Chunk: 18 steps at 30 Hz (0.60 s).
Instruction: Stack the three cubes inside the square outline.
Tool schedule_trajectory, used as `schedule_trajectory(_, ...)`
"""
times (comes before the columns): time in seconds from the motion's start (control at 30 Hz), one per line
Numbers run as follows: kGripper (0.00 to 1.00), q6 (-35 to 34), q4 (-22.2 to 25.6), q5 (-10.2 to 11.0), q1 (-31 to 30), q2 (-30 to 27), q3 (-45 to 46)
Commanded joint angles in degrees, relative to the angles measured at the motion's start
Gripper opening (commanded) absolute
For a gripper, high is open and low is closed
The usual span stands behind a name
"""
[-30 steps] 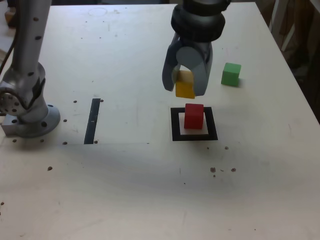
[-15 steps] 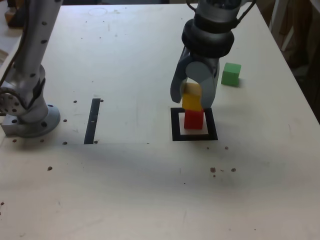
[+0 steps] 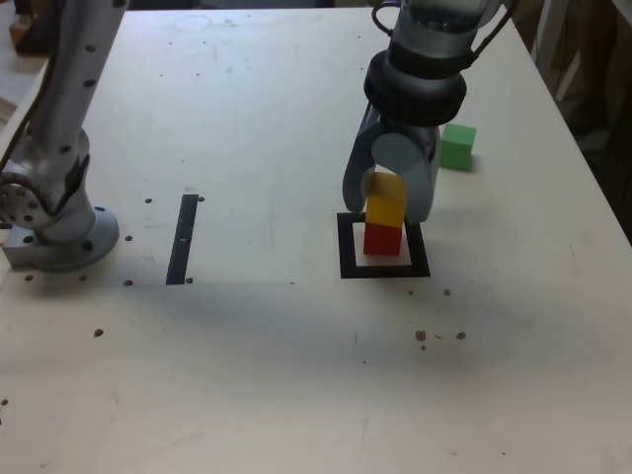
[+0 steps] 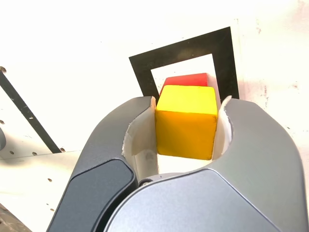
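Standing between the jaws of the gripper [image 4: 190,99], the yellow cube [image 4: 186,130] is being flanked closely by both fingers; whether it is being gripped or is being loosened cannot be told, since no clear gap is being shown. Below the jaws, the red cube [image 3: 383,241] is being framed by the square outline [image 3: 348,247] and is being partly hidden by the yellow one, so that contact between the two is not being confirmed. Outside the outline, behind and to one side of the jaws, the green cube [image 3: 458,148] is being left unstacked. The step in hand is being judged as the seating of the second cube. If the jaws are being parted unevenly, the yellow cube may be dragged sideways by one pad and tipped off its support. If it is being let go above the red face, a drop and a skewed landing may be caused. Should the pads be catching during withdrawal, both cubes may be shifted, and a poor base would be offered to the third.
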Motion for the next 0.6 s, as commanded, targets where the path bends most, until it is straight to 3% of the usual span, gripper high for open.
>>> schedule_trajectory(0.0, 0.99, 0.1, -0.1, -0.1, -0.1, -0.2, 0.2)
schedule_trajectory(0.2, 0.99, 0.1, -0.1, 0.6, -0.1, -1.3, 0.7)
schedule_trajectory(0.37, 0.99, 1.2, 0.9, 3.5, 1.0, -3.4, 1.4)
schedule_trajectory(0.57, 1.00, 8.5, 1.1, 6.0, 5.5, -4.5, 1.5)
